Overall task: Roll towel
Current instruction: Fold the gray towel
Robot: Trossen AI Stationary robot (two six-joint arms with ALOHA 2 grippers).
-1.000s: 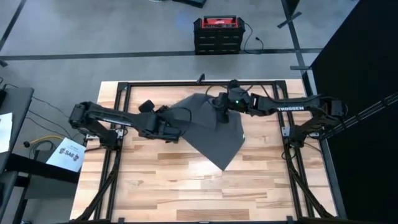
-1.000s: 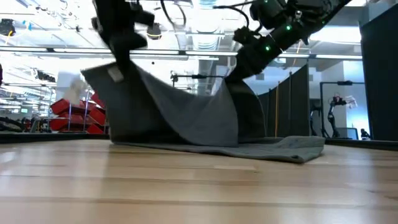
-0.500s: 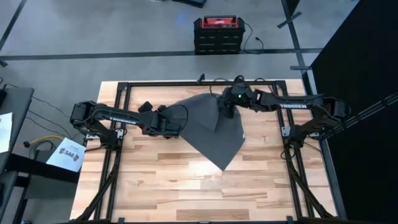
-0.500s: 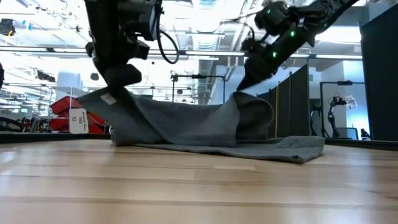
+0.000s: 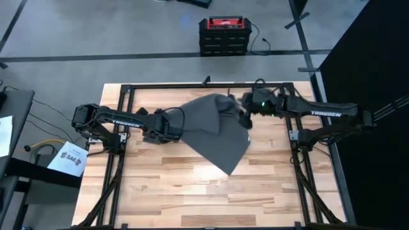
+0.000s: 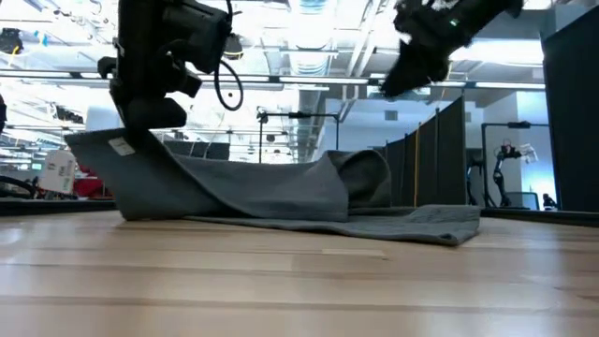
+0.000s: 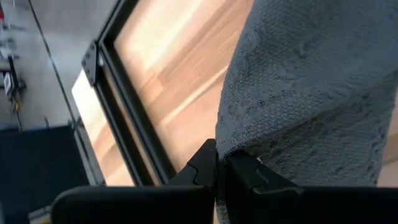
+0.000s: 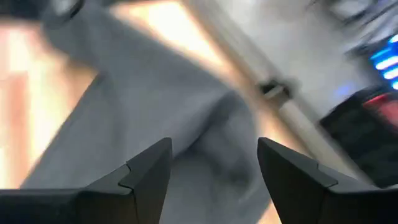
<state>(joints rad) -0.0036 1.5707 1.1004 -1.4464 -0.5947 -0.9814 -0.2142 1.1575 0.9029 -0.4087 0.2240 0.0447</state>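
Dark grey soft cloth towel [image 5: 214,131] centre frame, unrolled | my left tool [image 7: 217,169] clamped on its left edge | right tool [image 8: 211,163] apart, above | next: regrasp, start rolling.

We see light wooden plank table [image 5: 166,191] with black metal frame [image 5: 192,85] along far edge and both sides. Dark grey towel [image 5: 217,137] lies on it at far centre, one corner pointing near, far part bunched and raised.
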